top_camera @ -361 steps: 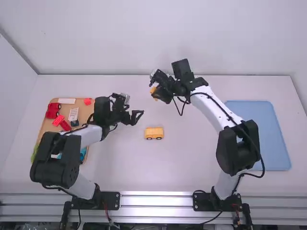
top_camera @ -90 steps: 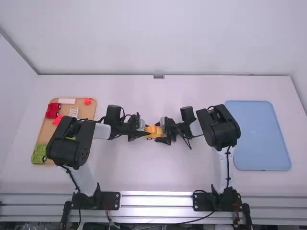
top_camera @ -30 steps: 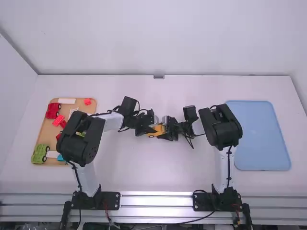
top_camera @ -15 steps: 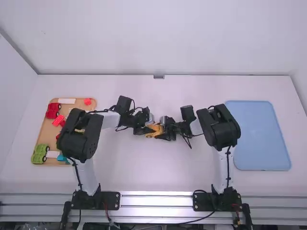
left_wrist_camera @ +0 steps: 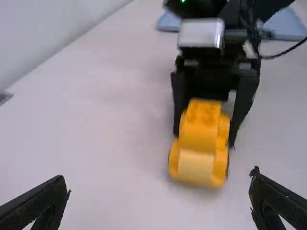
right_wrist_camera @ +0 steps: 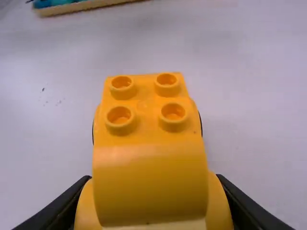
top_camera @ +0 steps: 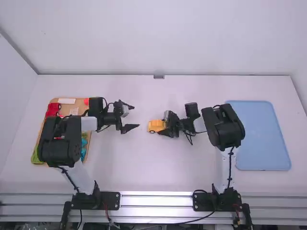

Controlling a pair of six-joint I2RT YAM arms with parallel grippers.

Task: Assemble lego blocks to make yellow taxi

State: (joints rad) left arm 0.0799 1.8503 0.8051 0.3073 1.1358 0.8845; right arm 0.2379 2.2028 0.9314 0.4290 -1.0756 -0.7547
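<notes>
Right gripper (right_wrist_camera: 152, 179) holds the yellow plastic taxi (top_camera: 156, 125), seemingly built, bare studs (right_wrist_camera: 173, 112) maybe awaiting a topper; left gripper (top_camera: 135, 116) wide, near it!

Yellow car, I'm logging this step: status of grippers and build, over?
Right gripper closed on yellow car. Left gripper open, apart from it. Left arm overhangs parts tray.

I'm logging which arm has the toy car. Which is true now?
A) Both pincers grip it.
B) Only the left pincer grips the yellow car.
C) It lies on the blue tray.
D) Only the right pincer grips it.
D: the right pincer has its fingers against both sides of the yellow car, while the left pincer stands open and apart from it.
</notes>
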